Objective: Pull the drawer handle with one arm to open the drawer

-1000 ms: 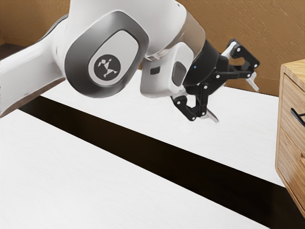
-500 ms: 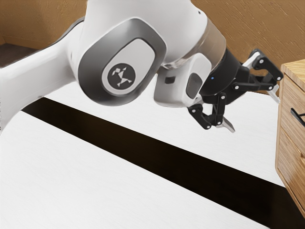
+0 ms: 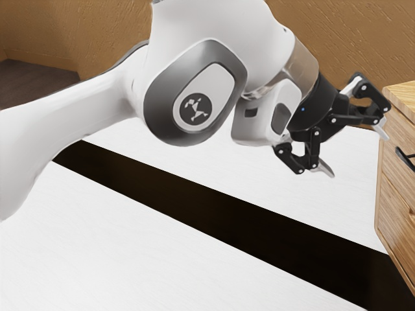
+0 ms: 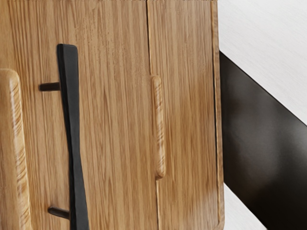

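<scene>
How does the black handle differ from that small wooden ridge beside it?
The black handle is dark and long; the wooden ridge is wood-coloured like the cabinet and shorter. The handle stands off on two posts; the ridge lies directly on the wood. Both run parallel.

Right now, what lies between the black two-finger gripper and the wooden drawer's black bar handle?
Nothing: in the exterior view, the stretch from the black gripper to the black bar handle is bare.

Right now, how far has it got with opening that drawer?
Reaching looks nearly done: the open pincer hangs close to the wooden cabinet. In hand: lining up with the black handle, not yet touched. Left: grip it and pull; the drawer looks shut.
</scene>
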Robot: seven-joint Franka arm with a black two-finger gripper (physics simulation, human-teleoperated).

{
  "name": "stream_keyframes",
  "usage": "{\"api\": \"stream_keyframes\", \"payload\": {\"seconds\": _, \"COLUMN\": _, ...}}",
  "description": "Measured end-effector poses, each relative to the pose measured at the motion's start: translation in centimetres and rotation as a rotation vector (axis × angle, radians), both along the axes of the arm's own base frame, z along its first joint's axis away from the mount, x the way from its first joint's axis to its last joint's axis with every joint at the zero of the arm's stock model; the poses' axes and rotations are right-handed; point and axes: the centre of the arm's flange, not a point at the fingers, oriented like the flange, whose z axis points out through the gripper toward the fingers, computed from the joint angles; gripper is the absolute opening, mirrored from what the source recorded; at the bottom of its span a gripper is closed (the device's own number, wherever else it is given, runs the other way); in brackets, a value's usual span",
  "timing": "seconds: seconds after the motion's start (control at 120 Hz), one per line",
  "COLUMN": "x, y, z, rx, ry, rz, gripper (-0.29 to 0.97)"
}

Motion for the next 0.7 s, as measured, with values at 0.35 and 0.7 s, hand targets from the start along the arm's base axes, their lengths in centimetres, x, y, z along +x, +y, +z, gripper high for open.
{"api": "stream_keyframes", "payload": {"seconds": 0.35, "x": 1.7, "y": -1.1, "z": -1.7, "rx": -0.049, "ry": -0.017, "rz": -0.022, "gripper": 0.44}}
{"api": "stream_keyframes", "payload": {"seconds": 0.7, "x": 2.1, "y": -3.4, "z": -1.8, "rx": -0.071, "ry": -0.044, "rz": -0.071, "gripper": 0.43}}
